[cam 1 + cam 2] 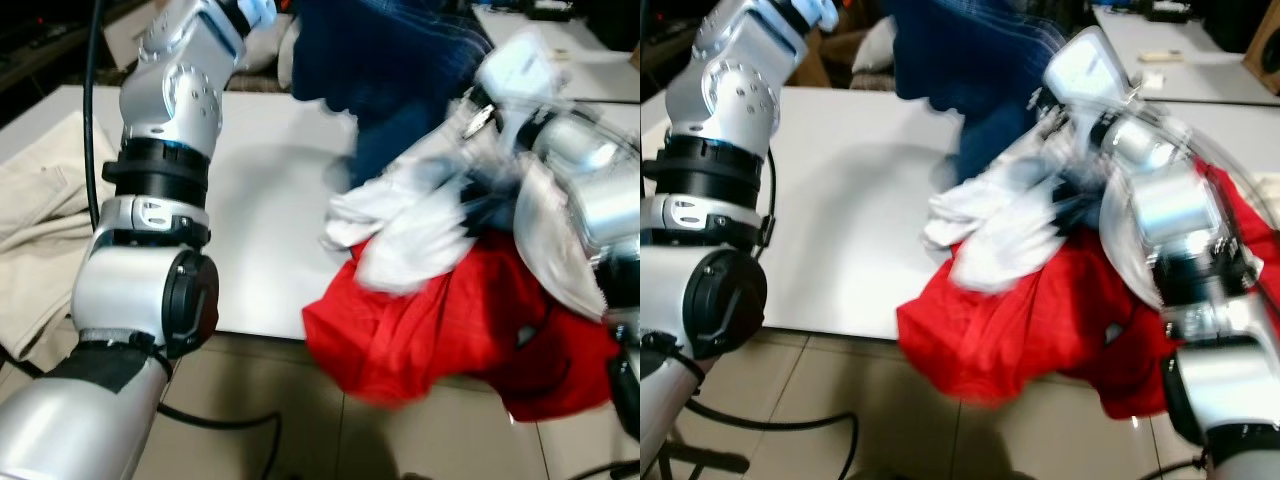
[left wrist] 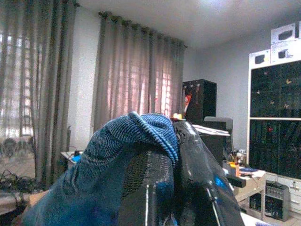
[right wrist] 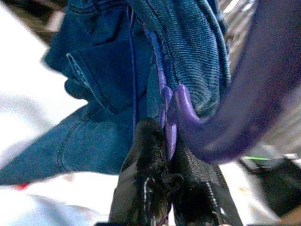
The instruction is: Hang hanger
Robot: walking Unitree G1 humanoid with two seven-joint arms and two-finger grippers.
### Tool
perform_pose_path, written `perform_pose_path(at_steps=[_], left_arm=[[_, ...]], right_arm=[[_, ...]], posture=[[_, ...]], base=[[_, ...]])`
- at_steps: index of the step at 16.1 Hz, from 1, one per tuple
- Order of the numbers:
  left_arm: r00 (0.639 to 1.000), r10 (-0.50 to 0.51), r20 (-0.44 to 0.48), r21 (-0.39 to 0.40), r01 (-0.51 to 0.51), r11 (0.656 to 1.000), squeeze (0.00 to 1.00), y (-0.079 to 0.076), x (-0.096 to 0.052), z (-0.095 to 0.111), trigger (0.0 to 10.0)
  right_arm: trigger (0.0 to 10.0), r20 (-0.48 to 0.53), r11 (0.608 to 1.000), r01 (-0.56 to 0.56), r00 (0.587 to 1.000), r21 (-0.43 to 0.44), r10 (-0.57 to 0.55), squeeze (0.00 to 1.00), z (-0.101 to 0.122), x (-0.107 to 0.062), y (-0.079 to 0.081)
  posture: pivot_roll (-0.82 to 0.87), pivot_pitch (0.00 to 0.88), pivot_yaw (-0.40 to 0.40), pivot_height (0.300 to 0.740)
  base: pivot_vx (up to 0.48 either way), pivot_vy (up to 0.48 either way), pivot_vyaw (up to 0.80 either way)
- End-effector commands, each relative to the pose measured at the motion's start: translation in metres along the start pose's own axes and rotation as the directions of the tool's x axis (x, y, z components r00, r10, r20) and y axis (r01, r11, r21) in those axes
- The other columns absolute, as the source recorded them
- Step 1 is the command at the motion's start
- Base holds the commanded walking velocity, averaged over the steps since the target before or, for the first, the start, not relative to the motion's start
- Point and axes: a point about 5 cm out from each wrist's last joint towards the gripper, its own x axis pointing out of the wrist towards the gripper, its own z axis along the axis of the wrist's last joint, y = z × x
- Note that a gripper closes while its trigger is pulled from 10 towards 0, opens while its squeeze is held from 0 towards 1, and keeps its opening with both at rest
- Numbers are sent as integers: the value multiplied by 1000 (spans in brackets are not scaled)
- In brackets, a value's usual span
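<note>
A dark blue denim garment (image 1: pixel 390 70) hangs above the far side of the white table (image 1: pixel 260 200). My left arm (image 1: pixel 160 200) reaches up at the left. In the left wrist view my left gripper (image 2: pixel 173 141) is shut on a fold of the denim (image 2: pixel 127 146). My right arm (image 1: pixel 590 190) is raised at the right and blurred. In the right wrist view my right gripper (image 3: pixel 165 134) is shut on a purple hanger (image 3: pixel 221 122), whose hook curves beside the denim (image 3: pixel 99 66).
A red cloth (image 1: pixel 440 330) hangs over the table's near edge, with a white cloth (image 1: pixel 410 230) on top of it, under my right arm. A beige garment (image 1: pixel 40 220) lies at the table's left end. A black cable (image 1: pixel 95 120) runs beside my left arm.
</note>
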Motion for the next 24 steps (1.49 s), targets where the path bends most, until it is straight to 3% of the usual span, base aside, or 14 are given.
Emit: perform_pose_path(at_steps=[1, 2, 6, 7, 10, 11, 12, 13, 16, 17, 19, 21, 22, 24], left_arm=[[1000, -14, 16, 22, 13, 1000, 0, -6, 3, 4, 10000], [1000, 23, -19, 37, -22, 999, 0, -2, -2, -4, 10000], [948, 159, -275, 94, -138, 986, 0, 6, -37, -82, 10000], [877, 185, -444, 123, -145, 982, 0, 1, -67, -132, 10000], [728, 190, -658, 197, -77, 977, 0, -4, -108, -177, 10000], [714, 178, -677, 194, -59, 979, 0, -5, -114, -180, 10000], [707, 128, -696, 154, -27, 988, 1000, -8, -118, -183, 10000], [682, 54, -729, 110, 39, 993, 1000, -11, -124, -183, 10000], [581, -50, -813, 80, 195, 977, 1000, 2, -138, -170, 10000], [579, -73, -812, 70, 221, 973, 1000, 7, -139, -162, 10000], [564, -187, -804, 21, 342, 939, 1000, 18, -138, -132, 10000], [525, -236, -818, -9, 399, 917, 1000, 21, -143, -121, 10000], [593, -191, -782, 52, 368, 929, 1000, 28, -136, -113, 10000], [786, -78, -613, 83, 163, 983, 1000, 37, -114, -96, 10000]], right_arm=[[10000, -4, 996, 92, 996, -9, -92, 0, -4, -2, -22], [10000, 27, 997, 74, 997, -1, -74, 0, -1, 1, -23], [10000, 44, 952, -301, 952, -49, 303, 0, -21, -10, 32], [10000, 57, 900, -433, 899, -47, 435, 0, -28, -28, 54], [10000, 67, 836, -549, 833, -18, 549, 0, -31, -55, 64], [10000, 67, 822, -569, 820, -17, 569, 0, -30, -60, 65], [10000, 65, 792, -611, 789, -22, 611, 0, -29, -71, 63], [10000, 59, 757, -653, 755, -28, 653, 0, -25, -86, 59], [10000, 67, 740, -672, 738, -14, 672, 0, -16, -104, 37], [10000, 75, 737, -676, 734, -5, 675, 0, -14, -107, 31], [10000, 78, 768, -640, 766, 11, 638, 0, -12, -113, 6], [10000, 70, 805, -594, 804, 22, 591, 0, -13, -114, -8], [10000, 83, 830, -557, 829, 41, 552, 0, -13, -114, -17], [10000, 129, 857, -507, 860, 97, 494, 0, -12, -116, -26]], posture=[[-96, 0, 56, 740], [-94, 0, 53, 740], [-87, 0, 53, 740], [-89, 0, 58, 740], [-102, 0, 73, 740], [-104, 0, 75, 740], [-109, 0, 79, 740], [-111, 0, 81, 740], [-121, 0, 94, 740], [-121, 0, 94, 740], [-118, 0, 93, 740], [-117, 0, 95, 740], [-116, 0, 97, 740], [-113, 0, 99, 740]], base=[[307, 0, 0], [296, 0, 0], [64, 0, 0], [0, 0, 0], [0, 0, 0], [0, 0, 0], [0, 0, 0], [0, 0, 0], [0, 0, 0], [0, 0, 0], [0, 0, 0], [0, 0, 0], [0, 0, 0], [0, 0, 0]])
